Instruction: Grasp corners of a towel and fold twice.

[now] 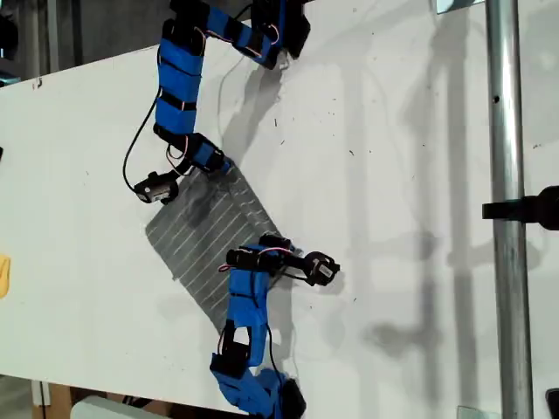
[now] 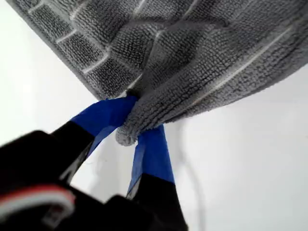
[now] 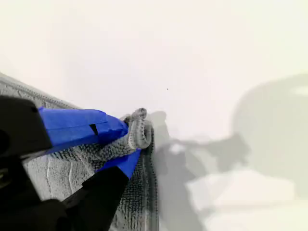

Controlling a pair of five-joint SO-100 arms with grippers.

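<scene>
The dark grey towel (image 1: 203, 237) with thin white stripes lies flat as a diamond on the white table (image 1: 393, 131). My first gripper (image 1: 218, 168) (image 2: 129, 125) is shut on the towel's far corner (image 2: 126, 134), and the cloth (image 2: 192, 57) spreads out beyond its blue fingers. My second gripper (image 1: 272, 257) (image 3: 134, 137) reaches over the towel (image 3: 62, 168). It is shut on the corner (image 3: 139, 130) that points to the exterior view's right, and that corner is bunched into a small roll.
A metal pole (image 1: 505, 218) with a black clamp (image 1: 524, 209) stands at the exterior view's right. A yellow object (image 1: 3, 275) shows at that view's left edge. The table's near edge runs just below the second arm's base (image 1: 258, 388).
</scene>
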